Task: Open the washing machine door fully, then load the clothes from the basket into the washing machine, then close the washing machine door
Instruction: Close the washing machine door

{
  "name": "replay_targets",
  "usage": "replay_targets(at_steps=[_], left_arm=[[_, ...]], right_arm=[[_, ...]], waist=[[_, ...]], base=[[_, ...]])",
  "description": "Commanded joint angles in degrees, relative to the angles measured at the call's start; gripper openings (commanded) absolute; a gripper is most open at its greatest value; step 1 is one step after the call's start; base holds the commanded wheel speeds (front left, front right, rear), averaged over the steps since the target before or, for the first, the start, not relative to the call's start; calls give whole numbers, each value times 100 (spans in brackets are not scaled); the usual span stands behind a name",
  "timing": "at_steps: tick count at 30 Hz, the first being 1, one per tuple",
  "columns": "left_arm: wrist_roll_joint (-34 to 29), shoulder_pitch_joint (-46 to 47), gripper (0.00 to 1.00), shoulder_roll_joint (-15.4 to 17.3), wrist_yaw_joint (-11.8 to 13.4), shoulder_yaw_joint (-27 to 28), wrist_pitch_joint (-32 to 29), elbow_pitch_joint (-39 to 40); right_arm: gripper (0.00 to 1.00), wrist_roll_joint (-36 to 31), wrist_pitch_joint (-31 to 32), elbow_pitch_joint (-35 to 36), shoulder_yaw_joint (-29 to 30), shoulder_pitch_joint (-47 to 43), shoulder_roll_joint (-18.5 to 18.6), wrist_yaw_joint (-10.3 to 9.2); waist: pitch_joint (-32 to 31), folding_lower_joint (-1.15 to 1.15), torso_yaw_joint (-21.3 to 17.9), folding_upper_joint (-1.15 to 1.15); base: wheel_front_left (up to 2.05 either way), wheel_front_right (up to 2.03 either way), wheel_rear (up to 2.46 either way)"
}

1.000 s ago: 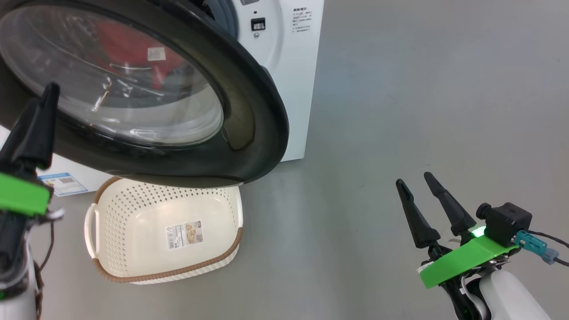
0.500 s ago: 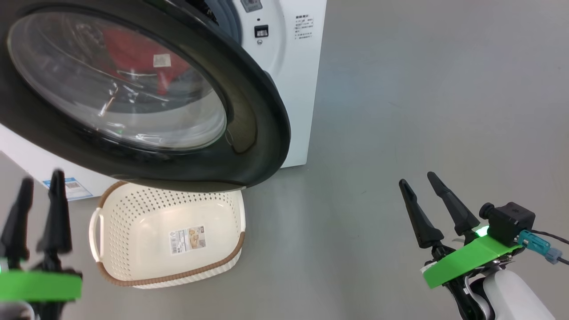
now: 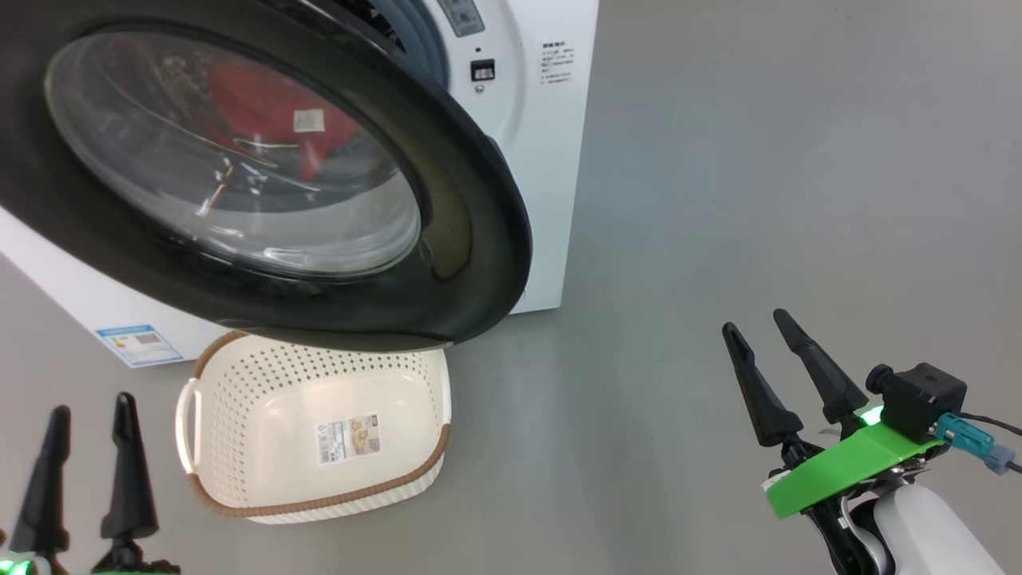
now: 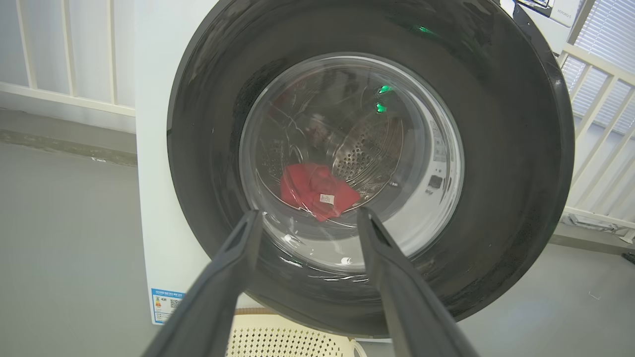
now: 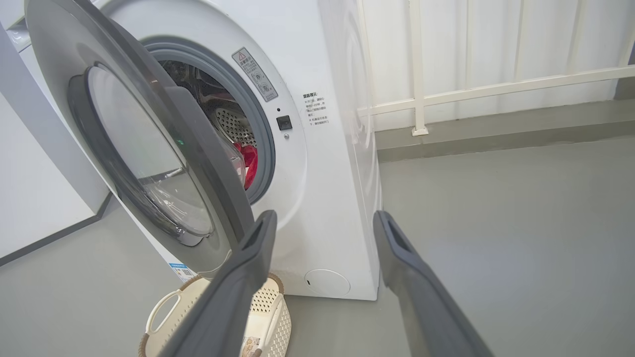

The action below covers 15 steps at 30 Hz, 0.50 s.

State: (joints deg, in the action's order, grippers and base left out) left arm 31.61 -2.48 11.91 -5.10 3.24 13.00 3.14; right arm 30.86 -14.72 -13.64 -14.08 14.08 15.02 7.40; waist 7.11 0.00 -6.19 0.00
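The washing machine door (image 3: 471,231) stands part-way swung out from the washing machine (image 3: 551,176), its lower edge hanging right over the basket (image 3: 279,423). The basket sits on the floor (image 3: 718,160) just in front of the machine, and it is bare inside apart from its sticker. The clothes (image 3: 263,104) are in the drum, a red heap seen through the glass bowl. Loading looks done, then, and closing is the job in hand.

The left gripper (image 3: 92,404) is up level with the door's glass at the near left with its fingers spread wide and nothing between them. The right gripper (image 3: 754,321) is well off to the near right, just as wide and just as empty.

Here is the danger. In the right wrist view, red cloth (image 5: 249,163) lies close to the grey seal (image 5: 265,148) at the drum's mouth. If it hangs over the lip, a closing door could pinch it and never latch. The black face is glossy, so a fingertip pushing off-centre might skid across it. A push that is too soft would likely leave the door ajar.
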Motion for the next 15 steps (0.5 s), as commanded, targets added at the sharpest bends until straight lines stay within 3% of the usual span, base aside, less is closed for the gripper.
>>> replay_targets(at_steps=[1,15], left_arm=[[-106,68,100,65,59,171,75,72],[-846,213,100,-289,128,115,196,-176]], right_arm=[[100,-35,-28,128,-97,-30,74,9],[100,-41,-28,188,55,-39,111,9]], waist=[[-26,0,35,0],[51,0,208,0]], base=[[0,0,0],[0,0,0]])
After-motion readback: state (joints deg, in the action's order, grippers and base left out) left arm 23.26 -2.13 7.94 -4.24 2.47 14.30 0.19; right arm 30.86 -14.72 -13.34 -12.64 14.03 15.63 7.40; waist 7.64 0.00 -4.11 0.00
